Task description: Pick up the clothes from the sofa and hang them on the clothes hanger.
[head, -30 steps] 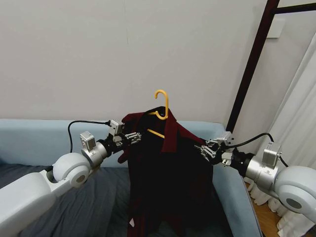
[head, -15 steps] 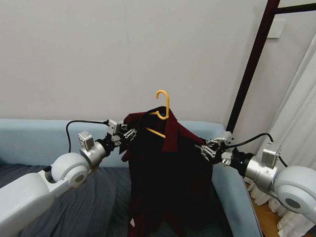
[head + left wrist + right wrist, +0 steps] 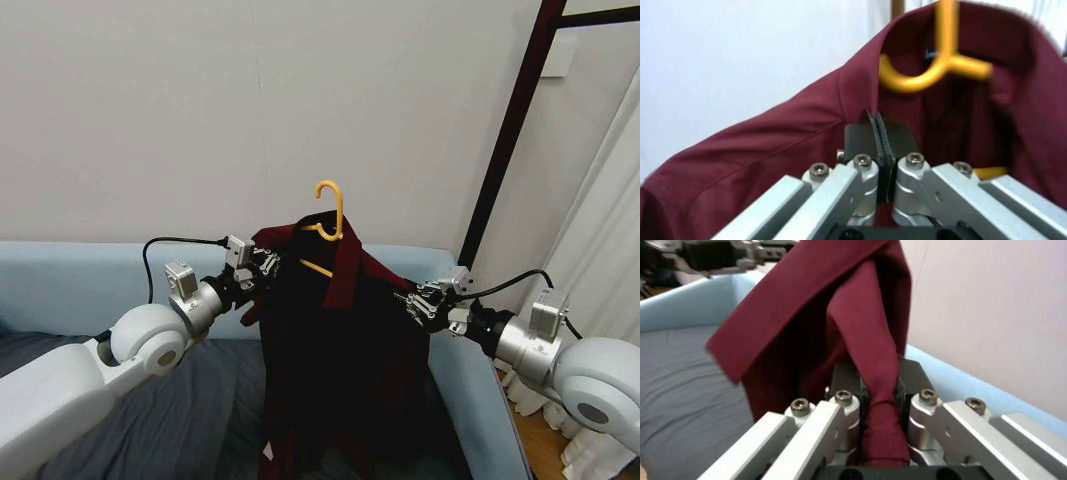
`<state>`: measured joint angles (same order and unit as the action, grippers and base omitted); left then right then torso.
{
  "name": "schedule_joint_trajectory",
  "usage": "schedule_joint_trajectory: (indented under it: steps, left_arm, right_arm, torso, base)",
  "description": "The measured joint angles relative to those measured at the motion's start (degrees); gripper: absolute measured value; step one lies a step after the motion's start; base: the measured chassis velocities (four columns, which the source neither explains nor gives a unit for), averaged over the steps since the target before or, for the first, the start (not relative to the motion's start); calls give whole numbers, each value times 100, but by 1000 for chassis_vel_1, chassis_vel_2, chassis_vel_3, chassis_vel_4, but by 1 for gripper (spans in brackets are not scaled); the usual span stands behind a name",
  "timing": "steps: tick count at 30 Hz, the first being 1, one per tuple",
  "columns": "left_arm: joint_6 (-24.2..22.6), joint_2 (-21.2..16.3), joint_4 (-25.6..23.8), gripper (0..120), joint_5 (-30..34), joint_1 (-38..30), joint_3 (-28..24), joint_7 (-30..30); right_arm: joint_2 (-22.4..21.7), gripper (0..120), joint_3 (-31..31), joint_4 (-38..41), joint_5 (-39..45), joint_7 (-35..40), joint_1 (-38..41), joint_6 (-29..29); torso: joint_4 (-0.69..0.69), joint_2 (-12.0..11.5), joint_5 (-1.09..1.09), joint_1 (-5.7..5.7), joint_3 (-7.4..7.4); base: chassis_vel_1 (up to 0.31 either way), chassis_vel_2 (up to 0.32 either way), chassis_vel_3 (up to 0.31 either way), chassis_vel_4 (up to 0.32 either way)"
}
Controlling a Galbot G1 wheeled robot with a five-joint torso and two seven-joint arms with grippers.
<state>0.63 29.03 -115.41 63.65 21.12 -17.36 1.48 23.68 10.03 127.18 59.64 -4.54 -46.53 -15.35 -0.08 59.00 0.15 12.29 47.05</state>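
Observation:
A dark red shirt (image 3: 340, 340) hangs on a yellow hanger (image 3: 328, 208), held up in the air above the sofa between my two arms. My left gripper (image 3: 262, 266) is shut on the shirt's shoulder, just left of the collar. The left wrist view has its pads (image 3: 860, 137) pressed together on the red cloth (image 3: 773, 145) below the hanger's hook (image 3: 933, 65). My right gripper (image 3: 415, 303) is shut on the other shoulder and sleeve. In the right wrist view, bunched red fabric (image 3: 840, 305) runs down between its fingers (image 3: 843, 385).
A light blue sofa (image 3: 70, 275) with a grey seat cushion (image 3: 190, 420) lies below the shirt. The black pole of a clothes rack (image 3: 505, 140) rises at the right, beside a white curtain (image 3: 610, 230). A plain wall is behind.
My left gripper has shifted slightly up and toward the collar, lifting that shoulder a little. The right arm and hanger have stayed in place.

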Motion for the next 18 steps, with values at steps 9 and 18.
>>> schedule_joint_trajectory:
  steps: [9, 18]
  left_arm:
    - [-71, 0, -298, 0, 196, -49, -2, 135]
    - [-227, -38, -357, 0, 166, -38, -125, 246]
  right_arm:
    - [23, 7, -80, 2, -16, 36, 51, 0]
    - [-5, 7, -76, 18, 23, 50, 79, 0]
  torso:
    - [0, 0, 0, 0, 0]
    - [-1, 0, 0, 0, 0]
  base:
    - [0, 0, 0, 0]
    - [0, 0, 0, 0]
